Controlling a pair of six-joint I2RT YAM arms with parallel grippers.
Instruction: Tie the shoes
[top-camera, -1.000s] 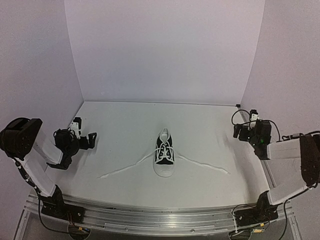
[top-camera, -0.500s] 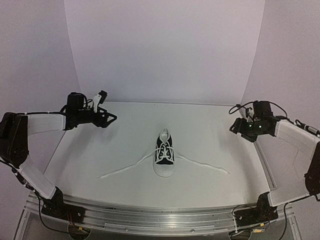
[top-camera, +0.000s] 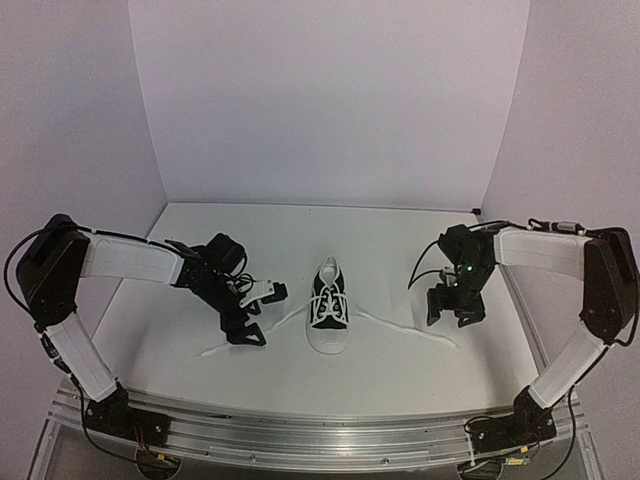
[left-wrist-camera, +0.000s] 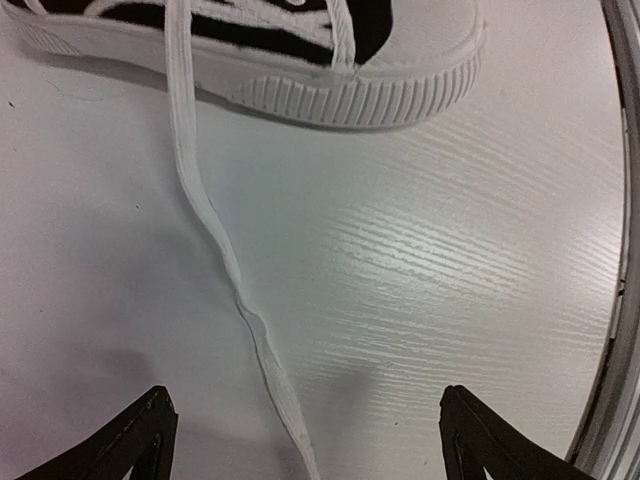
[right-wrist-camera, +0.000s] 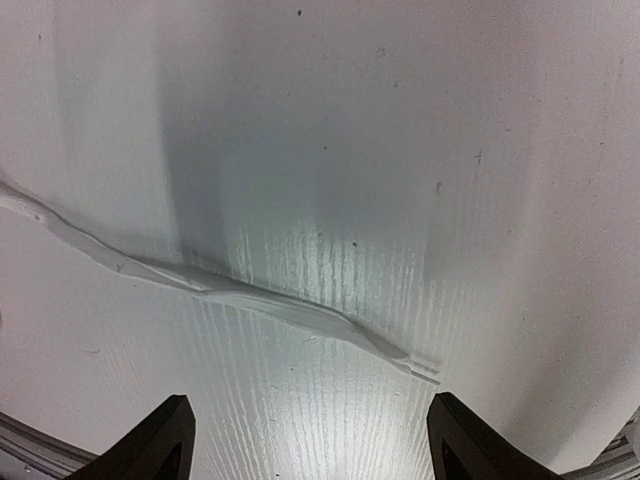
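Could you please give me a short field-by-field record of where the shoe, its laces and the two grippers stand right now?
sneaker: upright mid-table, toe toward the arms
left lace: loose, lying flat out to the side
right lace: loose, lying flat out to the side
left gripper: open, over the left lace, gripping nothing
right gripper: open, over the right lace's end, gripping nothing
bow: not yet tied

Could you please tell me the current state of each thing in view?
sneaker: upright, untied.
left lace: loose, lying flat.
right lace: loose, lying flat.
left gripper: open, above left lace.
right gripper: open, above right lace's end.
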